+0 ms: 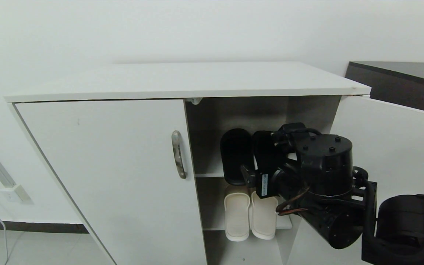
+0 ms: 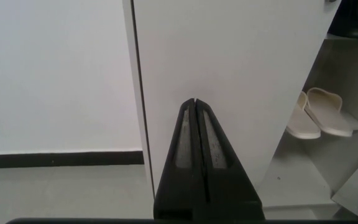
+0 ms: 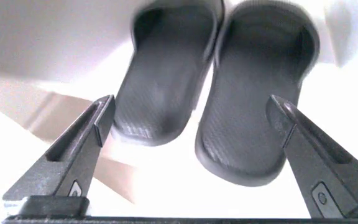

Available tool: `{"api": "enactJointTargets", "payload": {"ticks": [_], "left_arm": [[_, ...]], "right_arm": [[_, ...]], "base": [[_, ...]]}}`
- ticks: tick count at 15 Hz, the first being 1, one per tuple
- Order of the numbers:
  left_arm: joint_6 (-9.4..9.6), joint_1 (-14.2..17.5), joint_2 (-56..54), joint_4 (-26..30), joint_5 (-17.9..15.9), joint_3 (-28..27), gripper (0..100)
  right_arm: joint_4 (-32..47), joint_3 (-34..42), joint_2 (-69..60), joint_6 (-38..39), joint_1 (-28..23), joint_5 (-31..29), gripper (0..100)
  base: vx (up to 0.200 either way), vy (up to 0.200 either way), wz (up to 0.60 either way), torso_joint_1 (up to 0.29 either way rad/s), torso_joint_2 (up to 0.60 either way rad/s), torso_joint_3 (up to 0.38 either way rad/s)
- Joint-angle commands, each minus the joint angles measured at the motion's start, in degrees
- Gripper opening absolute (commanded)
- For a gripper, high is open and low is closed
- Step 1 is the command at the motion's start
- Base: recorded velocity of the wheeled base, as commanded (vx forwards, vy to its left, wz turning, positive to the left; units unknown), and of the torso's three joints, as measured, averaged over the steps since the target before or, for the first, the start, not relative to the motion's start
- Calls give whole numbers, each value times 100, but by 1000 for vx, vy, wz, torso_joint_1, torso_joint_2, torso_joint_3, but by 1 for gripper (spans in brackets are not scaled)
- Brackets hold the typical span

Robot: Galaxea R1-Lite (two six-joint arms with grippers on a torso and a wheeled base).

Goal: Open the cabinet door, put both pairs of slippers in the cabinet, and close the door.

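A white laminate cabinet (image 1: 182, 79) with a flat top stands against a white wall. Its left door (image 1: 116, 173), which carries a curved metal handle (image 1: 178, 154), is shut, and its right door (image 1: 388, 147) is swung wide open. Inside the open right half of the cabinet, a pair of black rubber slippers (image 1: 236, 156) lies side by side on the upper shelf. A pair of cream rubber slippers (image 1: 250, 215) lies side by side on the shelf below, their ends jutting a little over that shelf's front edge. The right gripper (image 3: 191, 106), black with long wedge-shaped fingers, sits at the cabinet's opening, level with the upper shelf. Its fingers are spread wide and grasp nothing, one on each side of the black pair and apart from it. The left gripper (image 2: 194, 102) is in front of the cabinet's shut left door, low down, with its two fingers pressed flat together and nothing between them; the cream slippers show past that door's edge.
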Motion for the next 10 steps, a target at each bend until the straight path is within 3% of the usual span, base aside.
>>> {"api": "enactJointTargets", "payload": {"ticks": [1, 8, 9, 10], "left_arm": [[-1, 1, 0, -5, 4, 0, 0], [-10, 1, 9, 4, 4, 0, 0], [-10, 1, 0, 4, 4, 0, 0], [-10, 1, 9, -5, 4, 0, 0]], "right_arm": [[-12, 102, -131, -10, 1, 2, 100], [-38, 189, 132, 7, 10, -7, 100], [-38, 198, 141, 25, 10, 19, 0], [-47, 216, 150, 16, 10, 19, 0]], "base": [[-200, 0, 0, -7, 7, 2], [-200, 0, 0, 1, 2, 3], [-200, 0, 0, -2, 7, 2], [-200, 0, 0, 2, 2, 2]]}}
